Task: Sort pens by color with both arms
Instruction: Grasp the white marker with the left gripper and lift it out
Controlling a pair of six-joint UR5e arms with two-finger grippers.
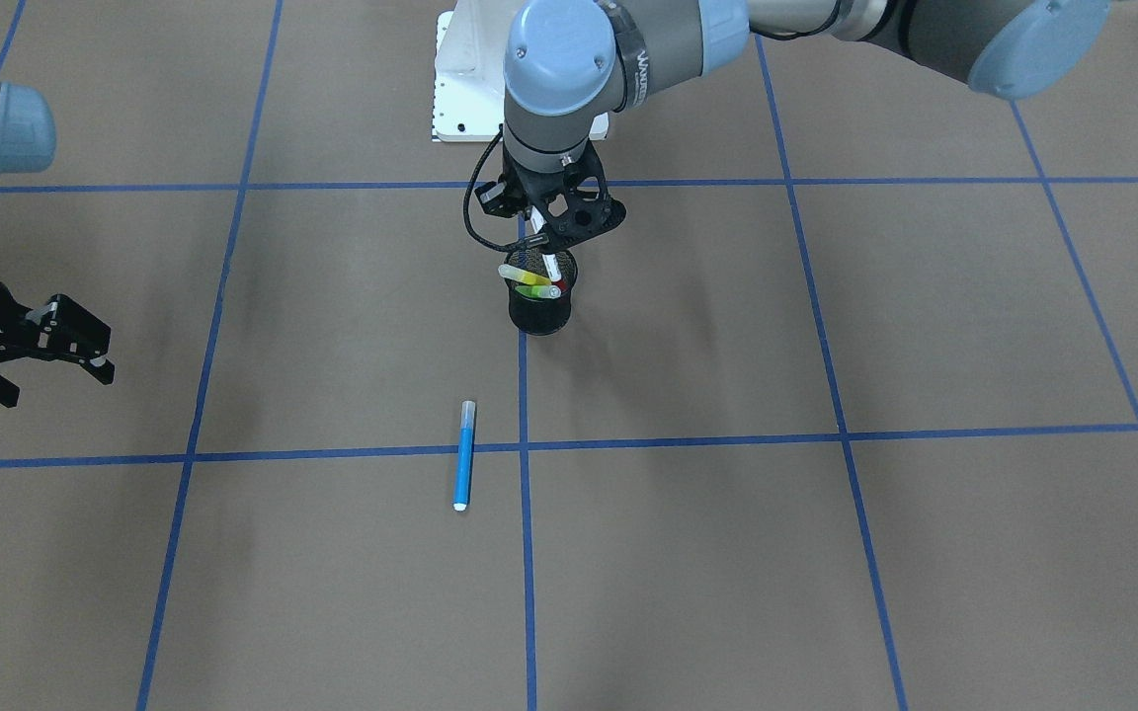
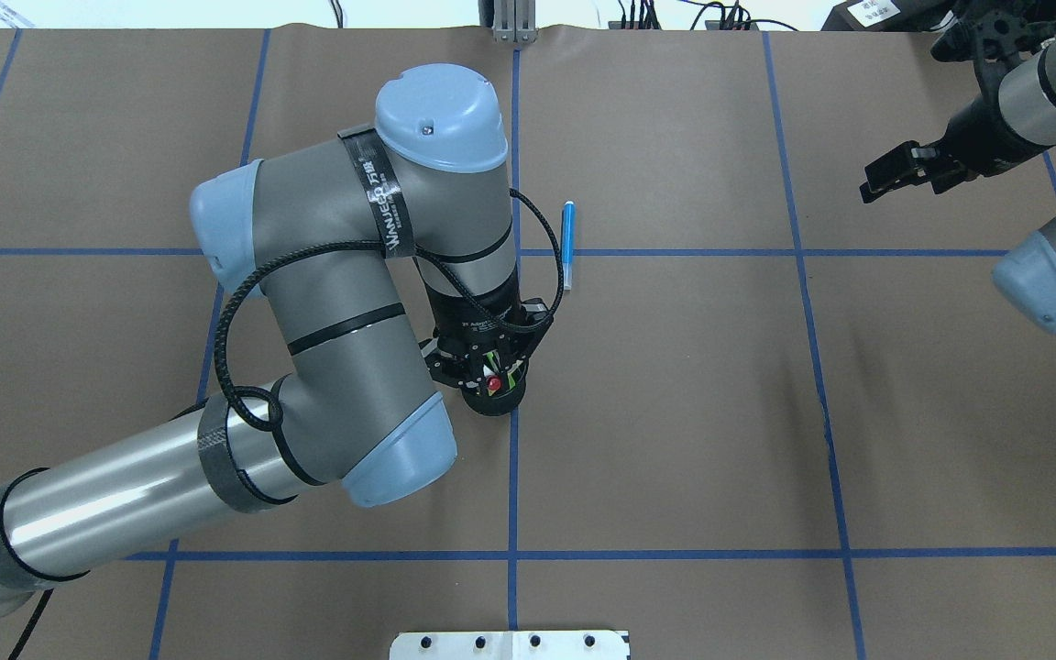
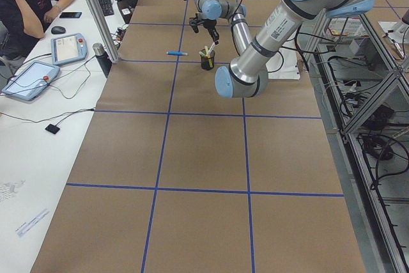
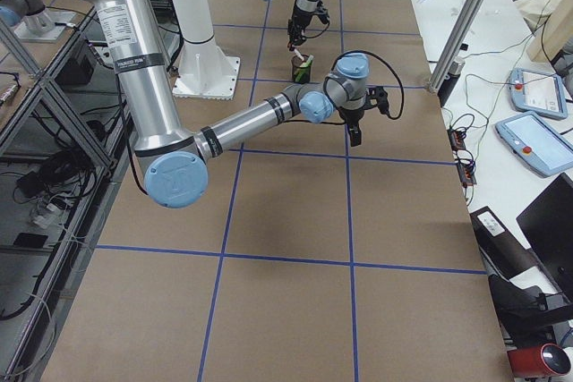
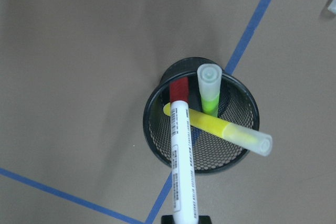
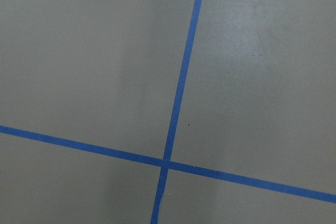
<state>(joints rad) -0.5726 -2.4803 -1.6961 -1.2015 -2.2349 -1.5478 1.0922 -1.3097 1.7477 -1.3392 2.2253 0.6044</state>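
Left arm (image 2: 335, 302) reaches down at bench centre. The left jaws are clenched on the upper barrel of the white pen (image 5: 181, 156), seen at the bottom edge of the wrist view.

Straight below the jaws: black mesh cup (image 5: 157, 140), standing on a blue tape line. The white pen tilts down into it, red cap lowest, inside the rim.

Also in the cup, clear of the jaws:
- yellow pen (image 5: 226, 129), leaning across the mouth, clear cap out over the rim
- green pen (image 5: 210, 90), near upright, clear cap up, just beside the red cap

Past the cup, on the side away from the robot's base: blue pen (image 1: 465, 454), flat on the bench (image 1: 826, 573), alone, across a tape line, shifted slightly toward the right jaws' side.

Well apart from cup and blue pen: right arm (image 2: 1032, 96). The right jaws are released, grasping nothing, above bare bench; its wrist view shows only bench and a tape crossing.
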